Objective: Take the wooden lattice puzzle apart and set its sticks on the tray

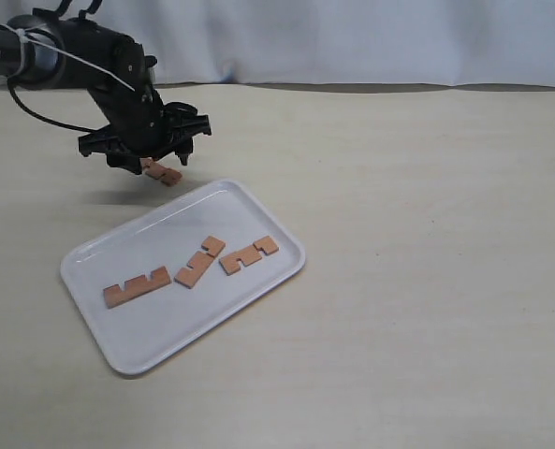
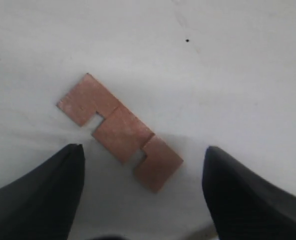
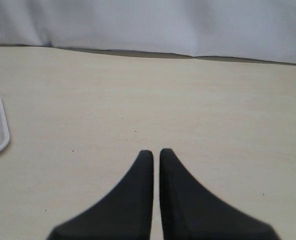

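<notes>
Last stick to go, I reckon: three sticks [image 1: 137, 285] already on the tray [image 1: 165, 339].
Fourth stick [image 2: 120, 132], upper left just beyond the tray, lies untouched between the left gripper [image 2: 143, 150]'s spread fingers [image 2: 63, 185]; needs pinching and carrying over. Right gripper [image 3: 156, 151] is pressed together.

Reddish-brown sticks [image 1: 138, 287], white tray [image 1: 155, 329], black jaws, beige table [image 1: 427, 281]

The short reddish-brown notched wooden sticks [image 1: 138, 286] look matt, and faint grain shows on the lone stick [image 2: 120, 131] in the left wrist view. The large white plastic tray [image 1: 165, 327] is smooth and slightly glossy. The pale beige bench [image 1: 427, 281] is matt. The black end effector fingers [image 2: 247, 195] look matt and finely textured.
</notes>
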`<state>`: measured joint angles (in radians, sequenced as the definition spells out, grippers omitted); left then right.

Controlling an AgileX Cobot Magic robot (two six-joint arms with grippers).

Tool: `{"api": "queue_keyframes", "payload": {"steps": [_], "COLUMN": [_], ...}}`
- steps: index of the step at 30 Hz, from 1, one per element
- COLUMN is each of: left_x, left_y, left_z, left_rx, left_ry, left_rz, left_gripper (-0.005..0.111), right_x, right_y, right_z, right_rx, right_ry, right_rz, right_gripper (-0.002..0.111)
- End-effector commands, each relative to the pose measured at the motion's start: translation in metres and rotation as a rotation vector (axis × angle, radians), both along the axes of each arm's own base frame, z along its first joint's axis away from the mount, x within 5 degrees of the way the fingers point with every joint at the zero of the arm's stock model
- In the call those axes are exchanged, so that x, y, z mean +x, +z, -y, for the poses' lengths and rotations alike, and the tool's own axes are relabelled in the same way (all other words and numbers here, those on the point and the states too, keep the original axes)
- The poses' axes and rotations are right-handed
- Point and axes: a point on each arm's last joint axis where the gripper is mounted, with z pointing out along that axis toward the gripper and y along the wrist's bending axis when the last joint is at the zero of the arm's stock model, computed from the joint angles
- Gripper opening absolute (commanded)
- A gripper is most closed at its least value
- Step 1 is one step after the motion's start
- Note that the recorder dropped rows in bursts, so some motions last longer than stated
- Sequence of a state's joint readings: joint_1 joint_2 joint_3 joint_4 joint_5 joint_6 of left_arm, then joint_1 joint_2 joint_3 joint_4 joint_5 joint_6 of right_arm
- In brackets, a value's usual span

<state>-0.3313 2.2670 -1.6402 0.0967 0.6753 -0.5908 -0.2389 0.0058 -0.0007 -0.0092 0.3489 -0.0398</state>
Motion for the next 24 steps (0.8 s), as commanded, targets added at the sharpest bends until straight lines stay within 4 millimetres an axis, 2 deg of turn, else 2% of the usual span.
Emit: {"api": "queue_keyframes", "payload": {"steps": [1,9,12,15,17,21,24], "left_x": [-0.003,-0.003,-0.004,-0.002,-0.001,0.0,0.003], "left_y": [-0.017,-0.021,-0.021,-0.021,-0.022,-0.019,-0.006], "left_z": [0.003,-0.001,-0.013,-0.027,-0.03,-0.026,-0.022], "left_rx": [0.012,0.056,0.178,0.206,0.205,0.169,0.121], "left_ry": [0.005,-0.018,-0.064,-0.046,-0.08,-0.175,-0.167], "left_rz": [-0.05,-0.06,-0.085,-0.104,-0.112,-0.097,-0.035], "left_gripper": [0.063,0.063,0.063,0.063,0.063,0.063,0.063], "right_x": [0.0,0.0,0.0,0.0,0.0,0.0,0.0], "right_y": [0.0,0.0,0.0,0.0,0.0,0.0,0.0], "right_z": [0.0,0.0,0.0,0.0,0.0,0.0,0.0], "right_rx": [0.001,0.001,0.001,0.001,0.001,0.001,0.001], "right_ry": [-0.004,-0.004,-0.004,-0.004,-0.004,-0.004,-0.004], "right_rz": [0.009,0.009,0.009,0.009,0.009,0.009,0.009], "right_gripper": [0.004,0.004,0.004,0.004,0.004,0.004,0.004]}}
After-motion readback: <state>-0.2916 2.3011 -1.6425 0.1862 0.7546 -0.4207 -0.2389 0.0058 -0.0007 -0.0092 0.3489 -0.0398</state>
